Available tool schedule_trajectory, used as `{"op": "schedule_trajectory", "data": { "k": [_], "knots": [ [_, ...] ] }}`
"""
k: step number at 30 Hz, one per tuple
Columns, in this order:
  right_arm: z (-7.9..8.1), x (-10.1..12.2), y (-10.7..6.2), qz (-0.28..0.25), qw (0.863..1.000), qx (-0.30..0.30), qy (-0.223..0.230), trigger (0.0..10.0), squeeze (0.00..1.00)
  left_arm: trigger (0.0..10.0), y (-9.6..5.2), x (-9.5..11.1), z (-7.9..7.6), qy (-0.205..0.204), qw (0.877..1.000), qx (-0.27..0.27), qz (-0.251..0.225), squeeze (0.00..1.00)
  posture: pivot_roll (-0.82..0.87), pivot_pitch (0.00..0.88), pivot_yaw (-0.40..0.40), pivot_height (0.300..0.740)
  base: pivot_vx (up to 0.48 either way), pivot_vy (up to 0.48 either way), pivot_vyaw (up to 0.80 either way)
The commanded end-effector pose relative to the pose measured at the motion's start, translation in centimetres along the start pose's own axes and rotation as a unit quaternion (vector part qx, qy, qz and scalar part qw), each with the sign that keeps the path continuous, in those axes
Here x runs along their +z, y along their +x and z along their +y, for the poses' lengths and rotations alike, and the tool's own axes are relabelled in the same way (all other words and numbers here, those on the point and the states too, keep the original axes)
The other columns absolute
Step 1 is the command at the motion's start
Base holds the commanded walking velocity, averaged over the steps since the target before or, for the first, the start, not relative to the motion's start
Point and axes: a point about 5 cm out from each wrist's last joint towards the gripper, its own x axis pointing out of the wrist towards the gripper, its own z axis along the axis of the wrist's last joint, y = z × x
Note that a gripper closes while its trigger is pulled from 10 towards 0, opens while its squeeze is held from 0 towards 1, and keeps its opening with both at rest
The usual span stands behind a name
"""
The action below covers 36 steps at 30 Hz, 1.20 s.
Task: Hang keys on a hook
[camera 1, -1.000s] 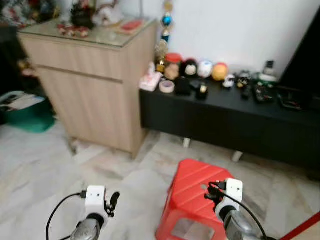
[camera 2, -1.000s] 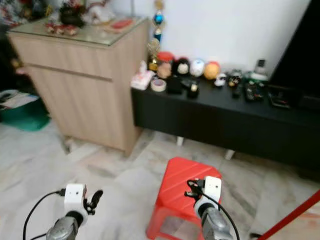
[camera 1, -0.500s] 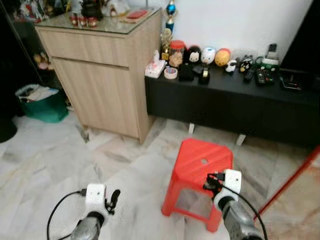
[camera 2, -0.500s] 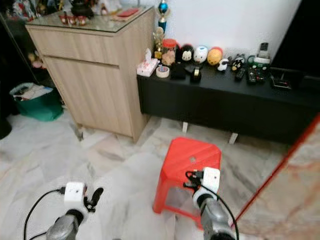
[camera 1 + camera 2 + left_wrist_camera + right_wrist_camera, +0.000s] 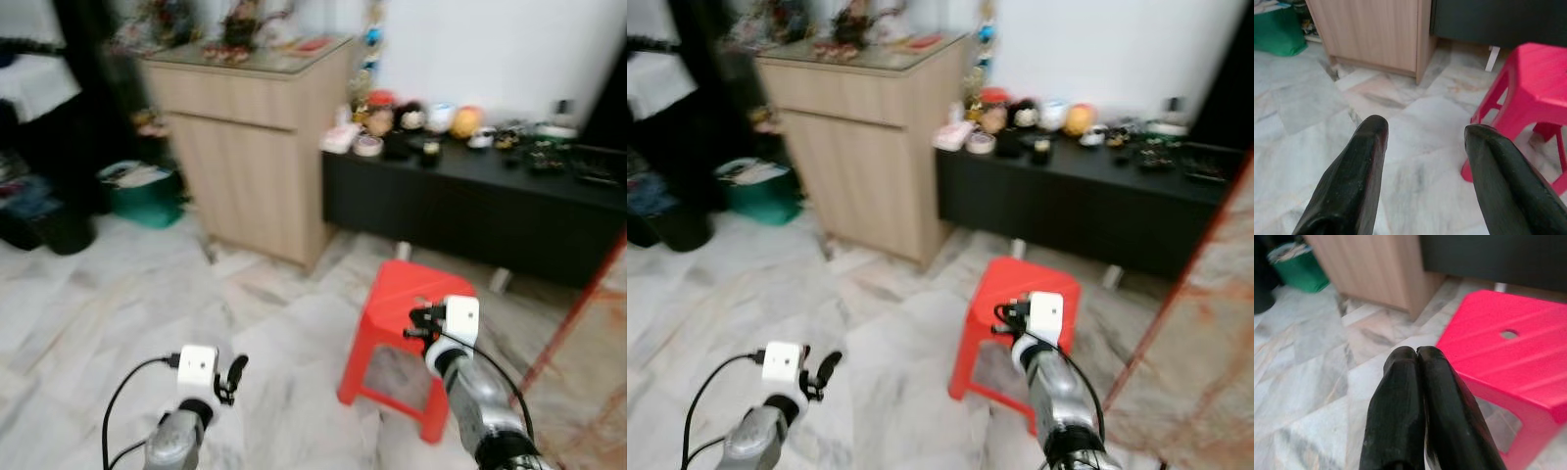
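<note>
Compared with half a second ago the whole scene has slid rightward in the head views, so the camera has turned left; the furniture itself has not moved. No keys or hook can be made out, and the current head views are blurred. Low in front, the left hand [image 5: 1420, 161] hovers over the marble floor [image 5: 118, 294] with its two black fingers [image 5: 1359, 176] spread apart and holding nothing. Beside it, the right hand [image 5: 1418, 382] is clenched, fingers pressed together with nothing visible between them, just above the near edge of the red plastic stool [image 5: 416, 304]. Beyond the stool stands a long black counter [image 5: 470, 206] carrying a row of small round figurines [image 5: 441, 117], a roll of tape [image 5: 368, 146] and dark gadgets. To its left is a light wooden cabinet [image 5: 255, 157] with ornaments on its glass top, then a green bin [image 5: 142, 196]. A red-edged, marble-patterned panel is at the right. No writing is legible.
</note>
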Motion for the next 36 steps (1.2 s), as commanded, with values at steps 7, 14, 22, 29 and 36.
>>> {"op": "schedule_trajectory", "data": {
  "k": [7,14,22,29,36],
  "knots": [
    [1.3,3.9,0.7,-0.005,0.997,0.055,-0.05,10.0,0.0,10.0,1.3,3.6,-1.8,0.074,0.987,-0.136,-0.033,0.0,0.03,0.0,-0.048,0.723,0.0,0.0,0.0],
    [2.4,5.6,0.4,0.025,0.994,0.089,-0.064,10.0,0.0,10.0,1.5,5.8,-2.9,0.103,0.97,-0.219,-0.036,0.0,0.03,0.0,-0.051,0.723,0.0,0.0,0.0],
    [4.1,9.7,-1.1,-0.001,0.986,0.139,-0.093,10.0,0.0,10.0,1.1,7.9,-4.3,0.133,0.949,-0.281,-0.041,0.0,0.03,0.0,-0.06,0.723,0.0,0.0,0.0],
    [6.7,12.2,-2.2,-0.011,0.973,0.196,-0.125,10.0,0.0,10.0,0.6,9.6,-4.9,0.15,0.938,-0.308,-0.047,0.0,0.02,0.0,-0.068,0.723,0.0,0.0,0.0],
    [7.9,12.3,-2.8,0.014,0.959,0.223,-0.176,10.0,0.0,10.0,0.5,11.3,-5.6,0.139,0.935,-0.32,-0.062,0.0,0.03,0.0,-0.075,0.723,0.0,0.0,0.0]
  ]
}}
